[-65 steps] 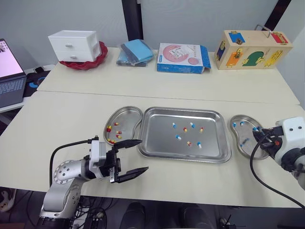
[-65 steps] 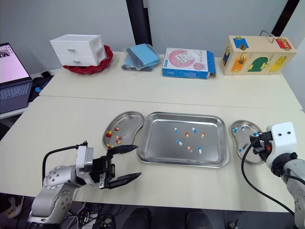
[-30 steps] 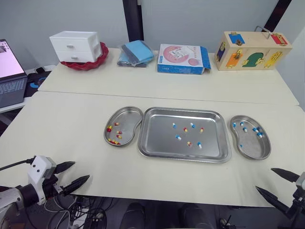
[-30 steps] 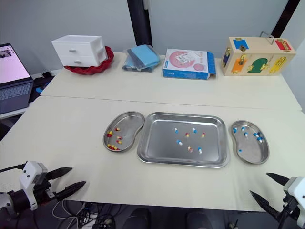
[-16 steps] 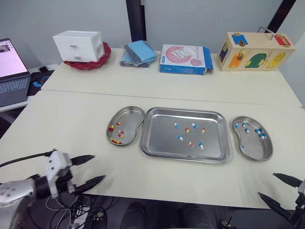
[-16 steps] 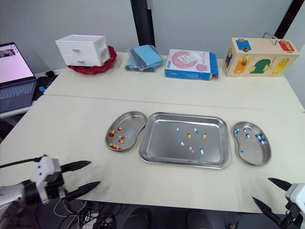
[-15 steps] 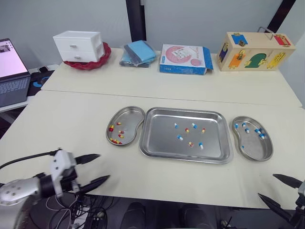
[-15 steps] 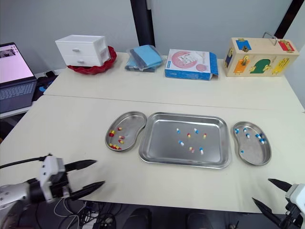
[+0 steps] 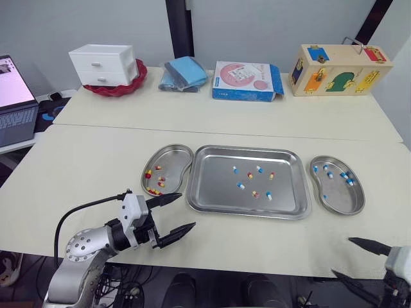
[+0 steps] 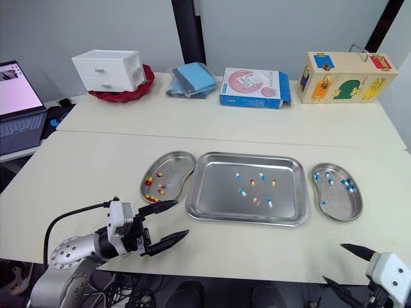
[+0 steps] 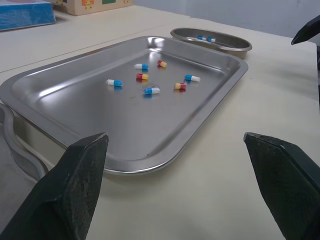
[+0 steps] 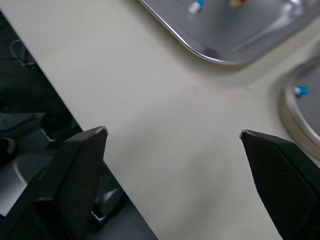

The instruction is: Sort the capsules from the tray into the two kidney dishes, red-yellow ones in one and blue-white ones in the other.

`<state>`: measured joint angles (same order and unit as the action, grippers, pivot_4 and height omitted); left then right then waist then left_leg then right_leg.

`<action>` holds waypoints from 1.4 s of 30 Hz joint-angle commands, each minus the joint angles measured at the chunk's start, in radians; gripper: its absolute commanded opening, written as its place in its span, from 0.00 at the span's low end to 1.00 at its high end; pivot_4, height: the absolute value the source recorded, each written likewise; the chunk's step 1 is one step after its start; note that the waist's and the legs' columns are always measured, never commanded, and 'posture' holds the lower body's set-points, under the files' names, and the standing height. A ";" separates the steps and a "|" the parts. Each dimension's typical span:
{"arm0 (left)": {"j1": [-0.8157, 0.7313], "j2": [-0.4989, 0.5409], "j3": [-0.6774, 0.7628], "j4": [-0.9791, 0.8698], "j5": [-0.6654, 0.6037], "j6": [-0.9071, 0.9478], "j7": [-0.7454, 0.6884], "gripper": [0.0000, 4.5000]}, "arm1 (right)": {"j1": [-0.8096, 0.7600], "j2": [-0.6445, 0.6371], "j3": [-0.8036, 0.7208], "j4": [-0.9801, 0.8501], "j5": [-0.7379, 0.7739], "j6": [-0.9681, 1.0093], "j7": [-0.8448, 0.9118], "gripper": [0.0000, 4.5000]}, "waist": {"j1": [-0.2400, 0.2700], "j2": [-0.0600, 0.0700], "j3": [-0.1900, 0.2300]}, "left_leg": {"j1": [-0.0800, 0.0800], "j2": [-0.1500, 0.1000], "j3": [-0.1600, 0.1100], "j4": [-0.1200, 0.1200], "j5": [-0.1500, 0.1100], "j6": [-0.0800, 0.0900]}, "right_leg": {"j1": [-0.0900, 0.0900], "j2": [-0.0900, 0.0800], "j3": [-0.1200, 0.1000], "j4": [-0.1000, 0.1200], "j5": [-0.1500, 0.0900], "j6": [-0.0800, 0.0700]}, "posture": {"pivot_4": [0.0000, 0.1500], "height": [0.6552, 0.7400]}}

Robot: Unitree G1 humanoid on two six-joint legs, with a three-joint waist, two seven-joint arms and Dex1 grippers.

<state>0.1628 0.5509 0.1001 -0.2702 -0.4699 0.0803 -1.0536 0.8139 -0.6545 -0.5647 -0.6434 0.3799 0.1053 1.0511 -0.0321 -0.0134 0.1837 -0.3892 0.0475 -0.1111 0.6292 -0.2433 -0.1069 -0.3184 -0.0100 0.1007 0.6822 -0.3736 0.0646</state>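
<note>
The left gripper [image 9: 187, 210] hovers open over the desk [image 9: 77, 167], just off the near-left corner of the tray [image 9: 212, 186], fingers aimed at it. The unsorted capsules [image 9: 240, 185] lie mid-tray, ahead and to its right, at mixed angles. The right gripper [image 9: 341, 256], also open, hangs at the desk's near edge, well apart. The left arm looks nearer. The left dish [image 9: 173, 157] holds red-yellow capsules and the right dish [image 9: 340, 199] blue-white.

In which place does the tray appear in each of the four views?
Left eye view: tray, centre of the picture.
Right eye view: tray, centre too.
Left wrist view: tray, wide, just beyond the fingers.
Right wrist view: one corner of it.
Shared landmark: the dish with blue-white capsules, next to the tray.
</note>
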 commanded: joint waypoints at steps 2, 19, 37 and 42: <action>0.003 -0.012 -0.017 0.012 0.013 -0.061 -0.009 1.00 | -0.125 -0.040 0.113 -0.183 0.033 0.219 -0.159 1.00 | 0.000 0.000 0.000 | 0.000 0.000 0.000 0.001 0.000 0.000 | 0.000 0.000 0.000 0.000 0.000 0.000 | 1.00 0.90; -0.022 -0.032 -0.070 0.046 0.036 -0.111 0.002 1.00 | -1.050 0.081 0.818 -0.031 -0.125 0.810 -0.549 0.58 | 0.000 -0.001 0.000 | -0.002 0.000 -0.002 0.001 0.000 0.000 | -0.002 0.000 -0.002 0.000 0.001 0.001 | 1.00 0.90; -0.029 -0.025 -0.083 -0.013 0.029 -0.077 0.041 1.00 | -1.253 0.172 0.958 0.227 -0.227 0.923 -0.617 0.53 | -0.002 -0.001 0.000 | -0.011 0.000 -0.002 0.001 0.000 0.000 | -0.013 0.000 -0.001 0.004 0.001 0.001 | 1.00 0.90; -0.033 -0.019 -0.080 -0.019 0.024 -0.064 0.037 1.00 | -1.246 0.172 0.972 0.217 -0.239 0.916 -0.613 0.29 | -0.003 -0.001 0.000 | -0.011 0.000 -0.001 0.001 0.000 0.000 | -0.014 0.000 -0.001 0.005 0.001 0.001 | 1.00 0.90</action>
<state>0.1386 0.5231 0.0254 -0.2467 -0.4317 0.0167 -1.0145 -0.4331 -0.4803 0.4051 -0.4145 0.1510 1.0217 0.4362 -0.0347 -0.0143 0.1839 -0.4000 0.0471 -0.1126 0.6300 -0.2430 -0.1068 -0.3325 -0.0100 0.0996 0.6874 -0.3728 0.0653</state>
